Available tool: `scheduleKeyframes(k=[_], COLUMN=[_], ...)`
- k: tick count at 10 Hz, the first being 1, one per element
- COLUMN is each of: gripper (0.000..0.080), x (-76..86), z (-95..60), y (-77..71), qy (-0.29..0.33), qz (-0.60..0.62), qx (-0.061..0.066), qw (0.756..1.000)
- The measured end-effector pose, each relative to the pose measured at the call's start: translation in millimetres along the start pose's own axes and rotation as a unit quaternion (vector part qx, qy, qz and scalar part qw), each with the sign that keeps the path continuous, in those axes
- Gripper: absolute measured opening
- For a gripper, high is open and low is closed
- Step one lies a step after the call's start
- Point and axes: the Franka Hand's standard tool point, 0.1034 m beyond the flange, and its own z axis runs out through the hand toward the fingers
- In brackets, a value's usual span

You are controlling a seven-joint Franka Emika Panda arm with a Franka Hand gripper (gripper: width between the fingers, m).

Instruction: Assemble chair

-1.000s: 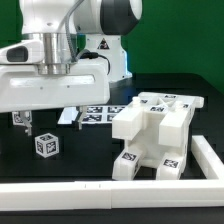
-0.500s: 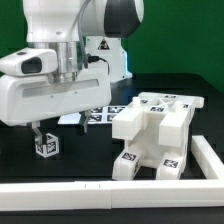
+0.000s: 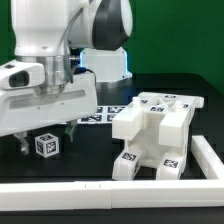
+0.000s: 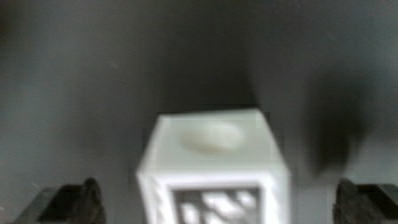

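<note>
White plastic chair [image 3: 155,132], chunky and tagged, stands on the black table [image 3: 90,165] toward the exterior view's right. It looks joined into one block, and nothing grips it. Well apart from it, toward the exterior view's left, a small tagged cube [image 3: 45,145] rests alone on the table. The gripper [image 3: 48,137] hangs low over that cube, jaws spread wide, one finger to each side. The wrist view agrees: the cube's side face, with a round dimple, sits centred between the two dark fingers [image 4: 71,203], with a gap on both sides and no contact seen. That picture is soft, so how far down the cube's sides the fingertips reach cannot be told for sure. The marker board [image 3: 105,112] lies behind, near the arm's base. A low white wall [image 3: 100,188] runs along the table's front edge. Judgement: the step in hand is the approach to grasp the cube. Alignment looks about done and closing has not begun. The next move calls for a little more descent if the tips are high. Then comes an even squeeze on two opposite faces, keeping the cube square so it does not twist or skid. A straight lift clear of the table would follow. Whether the cube then goes to the chair cannot be read from these views.
</note>
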Motion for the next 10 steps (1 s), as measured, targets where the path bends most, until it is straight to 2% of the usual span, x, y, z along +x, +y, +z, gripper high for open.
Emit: scheduleKeyframes(k=[2,3,6,9,10], gripper=[0.0649,0.0649,0.0262,0.0265,0.0265], x=[-6.4,-6.5,-6.4,-6.8,-16.3], z=[1.5,1.8,1.5,1.7,-1.2], y=[6.8,6.2,6.5,6.0,-8.4], qy=[0.004,0.004,0.004,0.004,-0.006], qz=[-0.004,-0.004,-0.004,0.007,0.135], qx=[-0.01,-0.009,-0.01,-0.009,0.02], qw=[1.0,1.0,1.0,1.0,0.991])
